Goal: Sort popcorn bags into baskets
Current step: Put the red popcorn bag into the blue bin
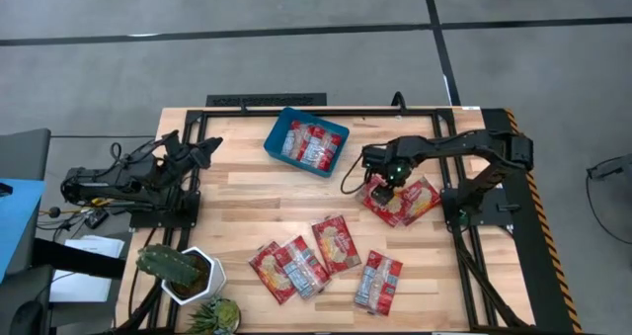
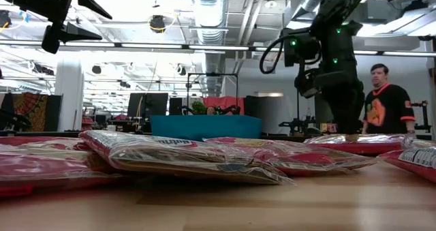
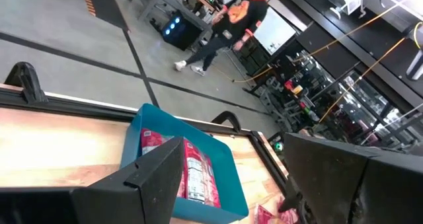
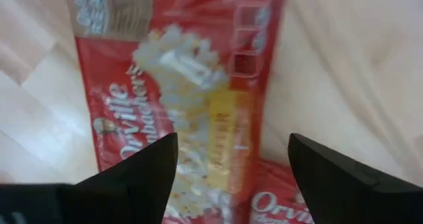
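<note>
Roughly two popcorn bags [image 1: 310,144] already in teal basket [image 1: 279,129] at upper centre, six left on table [image 1: 237,192]: right gripper [image 1: 381,184] fingers spread, empty, over pair at centre right [image 1: 407,201]; left gripper [image 1: 204,149] parked left, fingers open.

Right arm reaching inward, wrist bent down, right gripper [image 1: 380,189] low with jaws apart, left gripper [image 1: 209,149] raised, jaws apart
</note>
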Available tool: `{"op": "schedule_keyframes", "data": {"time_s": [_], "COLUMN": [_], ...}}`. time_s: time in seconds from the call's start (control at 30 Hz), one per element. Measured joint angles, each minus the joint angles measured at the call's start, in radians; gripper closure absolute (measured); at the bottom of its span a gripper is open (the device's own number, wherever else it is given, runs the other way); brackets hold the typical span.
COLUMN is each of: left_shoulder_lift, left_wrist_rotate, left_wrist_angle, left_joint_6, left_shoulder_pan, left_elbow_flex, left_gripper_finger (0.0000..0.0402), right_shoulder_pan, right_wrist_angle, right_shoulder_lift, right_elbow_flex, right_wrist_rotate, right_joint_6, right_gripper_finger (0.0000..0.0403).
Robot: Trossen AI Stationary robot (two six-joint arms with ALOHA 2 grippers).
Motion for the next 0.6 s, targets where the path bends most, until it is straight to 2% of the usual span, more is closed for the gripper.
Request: {"op": "schedule_keyframes", "data": {"time_s": [0.13,0.23,0.33,0.5,0.53,0.6], "left_shoulder_lift": [0.000,0.000,0.000,0.000,0.000,0.000], "left_wrist_rotate": [0.001,-0.001,-0.001,-0.002,-0.002,-0.005], "left_wrist_angle": [-0.003,-0.002,-0.002,-0.002,-0.002,-0.002], "left_joint_6": [-0.001,-0.001,-0.001,-0.004,-0.004,-0.004], "left_shoulder_pan": [0.000,0.000,0.000,0.000,0.000,0.000], "left_elbow_flex": [0.000,0.000,0.000,0.000,0.000,0.000], "left_gripper_finger": [0.0152,0.0152,0.0152,0.0152,0.0152,0.0152], "right_shoulder_pan": [0.000,-0.001,-0.001,-0.001,0.000,0.000], "right_wrist_angle": [0.009,0.014,0.026,0.037,0.037,0.037], "right_shoulder_lift": [0.044,0.079,0.097,0.093,0.085,0.066], "right_elbow_flex": [-0.017,-0.017,-0.016,-0.016,-0.016,-0.018], "right_wrist_rotate": [-0.026,-0.029,-0.048,-0.062,-0.063,-0.063], "right_joint_6": [-0.022,-0.036,-0.049,-0.050,-0.051,-0.043], "right_gripper_finger": [0.0113,0.0147,0.0212,0.0354,0.0375,0.0386]}}
